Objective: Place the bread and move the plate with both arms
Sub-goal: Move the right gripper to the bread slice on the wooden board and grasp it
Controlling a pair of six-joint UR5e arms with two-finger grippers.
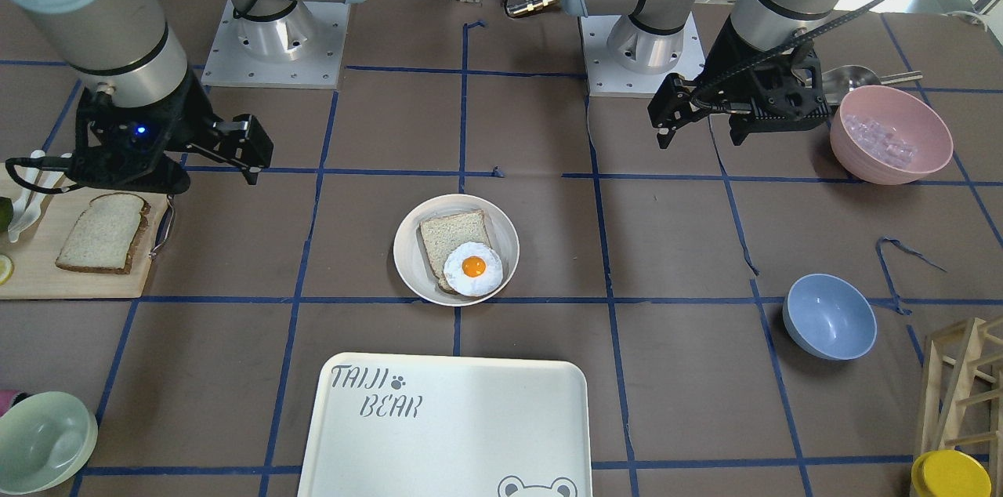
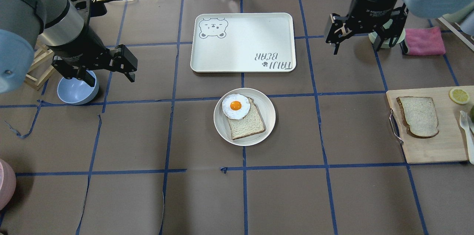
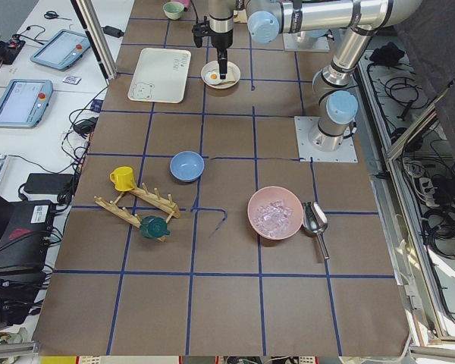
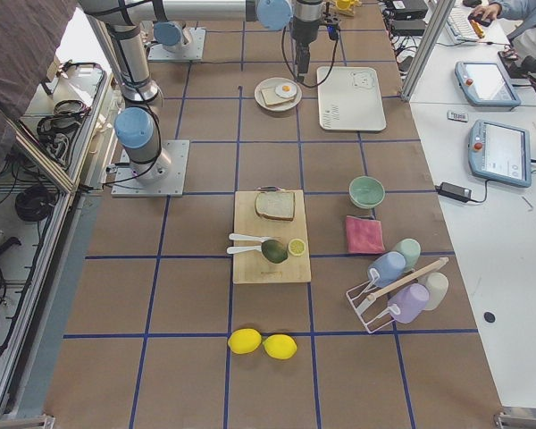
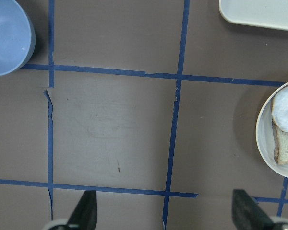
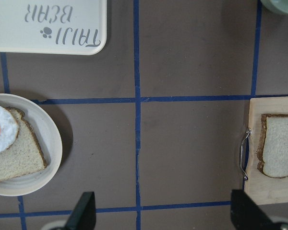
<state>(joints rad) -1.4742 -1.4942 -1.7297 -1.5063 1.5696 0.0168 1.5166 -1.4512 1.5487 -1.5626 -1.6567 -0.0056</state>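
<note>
The bread (image 1: 102,234), a pale slice with a dark-brown crust, lies flat on a wooden cutting board (image 1: 70,281); it also shows in the overhead view (image 2: 418,116) and the right wrist view (image 6: 281,146). The plate (image 1: 409,254) stands mid-table (image 2: 268,111) and holds a tanner slice (image 2: 248,125) with a fried egg (image 2: 236,106) on it. My left gripper (image 2: 109,75) is open and empty, raised above the table beside a blue bowl (image 2: 77,90). My right gripper (image 2: 356,44) is open and empty, raised between the tray and the board.
The "TAIJI BEAR" tray (image 2: 242,42) lies just beyond the plate. A pink bowl (image 1: 891,135) with a metal scoop behind it, a wooden rack (image 1: 964,387), a green bowl (image 1: 43,442) and a pink cloth (image 2: 424,40) stand around the edges. A lemon slice (image 2: 459,95) and cutlery lie on the board.
</note>
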